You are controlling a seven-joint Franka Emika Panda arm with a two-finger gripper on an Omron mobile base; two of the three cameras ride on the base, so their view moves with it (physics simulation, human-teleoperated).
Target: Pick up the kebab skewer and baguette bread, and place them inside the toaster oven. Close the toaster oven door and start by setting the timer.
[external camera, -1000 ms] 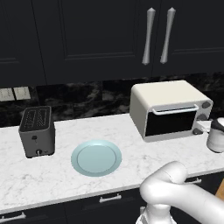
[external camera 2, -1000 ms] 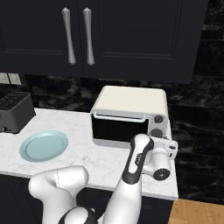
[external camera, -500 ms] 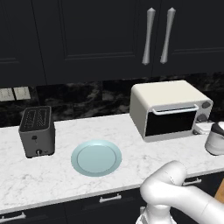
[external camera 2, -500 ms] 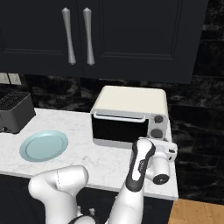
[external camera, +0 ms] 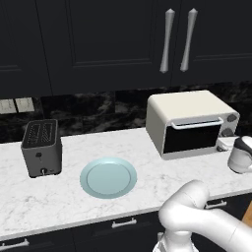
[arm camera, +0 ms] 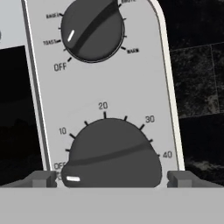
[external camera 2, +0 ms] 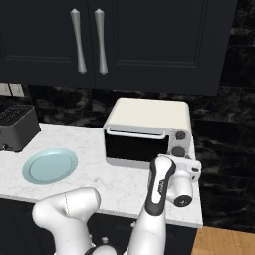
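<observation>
The cream-white toaster oven (external camera: 189,110) (external camera 2: 149,117) stands on the counter with its dark glass door (external camera: 191,139) (external camera 2: 133,148) closed under the silver bar handle (external camera 2: 134,133). My gripper (arm camera: 113,178) (external camera 2: 175,158) (external camera: 224,145) is open at the oven's knob panel. Its two fingertips (arm camera: 43,178) stand either side of the lower timer knob (arm camera: 111,153), just off its edges. That knob's white mark points at OFF. The upper mode knob (arm camera: 92,28) points toward OFF. The kebab skewer and the baguette bread are hidden from view.
A pale blue plate (external camera: 108,177) (external camera 2: 50,166) lies bare on the white marble counter (external camera: 64,206). A dark grey slot toaster (external camera: 42,147) (external camera 2: 17,127) stands at the left. Dark cabinets with silver handles (external camera: 167,39) hang above. The counter ends just right of the oven.
My hand has dropped slightly and settled close in front of the knob panel. The oven, plate and slot toaster have not moved.
</observation>
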